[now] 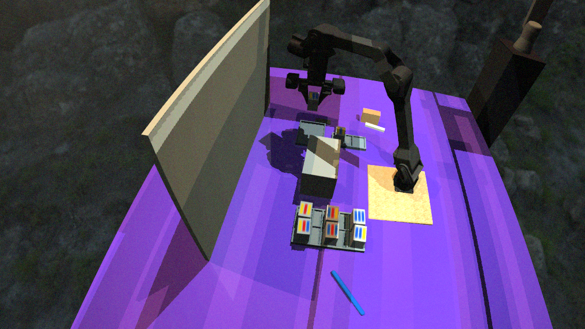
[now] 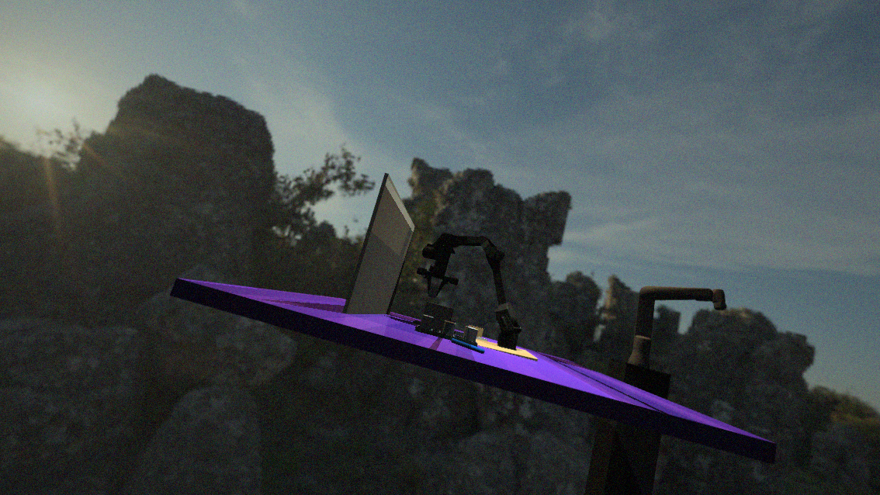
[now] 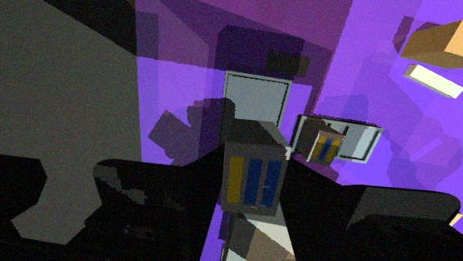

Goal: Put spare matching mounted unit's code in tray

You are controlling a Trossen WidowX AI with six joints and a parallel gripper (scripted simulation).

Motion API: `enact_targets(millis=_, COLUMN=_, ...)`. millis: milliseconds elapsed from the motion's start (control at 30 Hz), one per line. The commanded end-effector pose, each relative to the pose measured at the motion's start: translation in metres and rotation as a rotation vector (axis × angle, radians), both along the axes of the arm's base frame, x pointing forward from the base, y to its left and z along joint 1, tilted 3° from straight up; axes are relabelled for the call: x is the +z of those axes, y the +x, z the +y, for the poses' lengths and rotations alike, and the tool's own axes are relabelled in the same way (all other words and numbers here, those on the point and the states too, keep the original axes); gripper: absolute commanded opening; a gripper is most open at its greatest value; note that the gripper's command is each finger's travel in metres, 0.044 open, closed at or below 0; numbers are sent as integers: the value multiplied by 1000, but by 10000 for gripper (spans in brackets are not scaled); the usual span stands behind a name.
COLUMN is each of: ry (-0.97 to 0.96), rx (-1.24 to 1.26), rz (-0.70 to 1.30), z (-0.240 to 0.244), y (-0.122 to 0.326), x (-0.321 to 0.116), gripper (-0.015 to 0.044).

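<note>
My gripper is shut on a grey block with one yellow and two blue stripes, held in the air above the far table area. The square grey tray lies below and beyond it, with no block visible inside. A block with yellow and blue stripes stands in the left of a small rack. Several striped spares, one with two blue and one yellow, stand in the front rack. I cannot identify the mounted unit's back code.
A pale box stands between tray and front rack. A tall panel rises left. An orange block and white bar lie right. A blue rod lies in front.
</note>
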State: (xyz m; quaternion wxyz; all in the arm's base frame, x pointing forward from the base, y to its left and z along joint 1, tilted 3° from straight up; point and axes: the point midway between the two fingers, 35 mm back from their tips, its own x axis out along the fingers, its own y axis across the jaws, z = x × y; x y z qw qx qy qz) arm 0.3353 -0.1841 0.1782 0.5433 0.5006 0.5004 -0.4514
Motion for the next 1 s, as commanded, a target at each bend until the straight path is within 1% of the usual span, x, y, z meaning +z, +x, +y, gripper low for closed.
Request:
enact_targets(millis=0, ry=-2, rx=-6, rz=4, z=-1, y=0, x=-3, gripper=0)
enact_targets(millis=967, ry=0, rx=-6, rz=7, z=-1, y=3, x=-23, gripper=0)
